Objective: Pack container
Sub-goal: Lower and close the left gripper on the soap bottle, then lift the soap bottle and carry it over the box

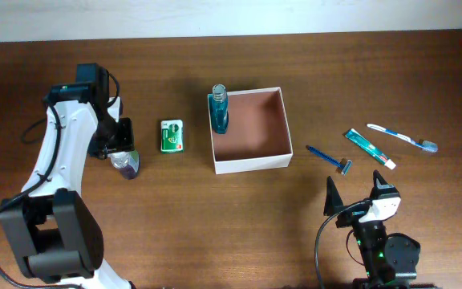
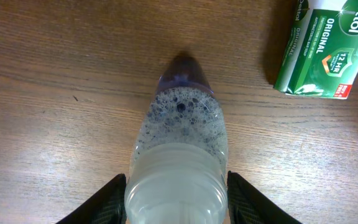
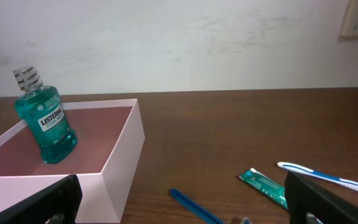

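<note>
The container (image 1: 251, 164) is a square white-walled box with a reddish-brown inside at mid-table; it also shows in the right wrist view (image 3: 120, 168). A teal mouthwash bottle (image 1: 218, 111) stands upright in its far left corner (image 3: 47, 127). My left gripper (image 1: 123, 155) is shut on a clear bottle (image 2: 179, 143) with foamy liquid and a whitish cap, low over the table left of the box. A green soap box (image 1: 172, 135) lies between that bottle and the container. My right gripper (image 1: 355, 197) is open and empty near the front right.
A blue razor (image 1: 329, 159), a teal toothpaste tube (image 1: 369, 148) and a blue-and-white toothbrush (image 1: 399, 137) lie on the wood right of the container. The soap box (image 2: 328, 50) is close on the right of the left gripper.
</note>
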Controlling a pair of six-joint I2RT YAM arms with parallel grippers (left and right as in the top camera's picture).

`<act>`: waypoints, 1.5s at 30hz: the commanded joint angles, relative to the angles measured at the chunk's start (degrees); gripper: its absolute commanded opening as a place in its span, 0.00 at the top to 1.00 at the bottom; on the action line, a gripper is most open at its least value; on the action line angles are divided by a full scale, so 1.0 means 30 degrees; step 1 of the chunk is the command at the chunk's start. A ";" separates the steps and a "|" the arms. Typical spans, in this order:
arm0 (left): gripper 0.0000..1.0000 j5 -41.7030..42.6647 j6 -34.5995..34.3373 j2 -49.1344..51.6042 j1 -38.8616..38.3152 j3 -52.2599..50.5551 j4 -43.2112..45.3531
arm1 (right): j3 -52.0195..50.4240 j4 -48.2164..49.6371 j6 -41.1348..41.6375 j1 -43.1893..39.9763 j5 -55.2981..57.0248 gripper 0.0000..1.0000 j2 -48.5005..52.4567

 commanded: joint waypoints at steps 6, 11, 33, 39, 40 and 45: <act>0.53 0.0073 0.0160 0.0168 0.0058 0.0350 0.0022 | -0.0087 -0.0102 -0.0131 -0.0087 0.0160 0.01 -0.0160; 0.60 0.0073 0.0160 0.0168 0.0058 0.0350 0.0015 | -0.0087 -0.0102 -0.0138 -0.0087 0.0160 0.01 -0.0160; 0.73 0.2973 0.0073 0.0168 0.0044 0.7533 -0.2812 | -0.0087 -0.0102 -0.0138 -0.0087 0.0160 0.01 -0.0160; 0.76 0.3869 0.0073 0.0168 -0.0430 1.0426 -0.3708 | -0.0087 -0.0102 -0.0131 -0.0087 0.0160 0.01 -0.0160; 0.76 0.3869 0.0073 0.0168 -0.0597 1.0688 -0.3738 | -0.0087 -0.0102 -0.0138 -0.0087 0.0160 0.01 -0.0160; 0.76 0.3861 0.0080 0.0168 -0.1945 1.1788 -0.3381 | -0.0087 -0.0102 -0.0138 -0.0087 0.0160 0.02 -0.0160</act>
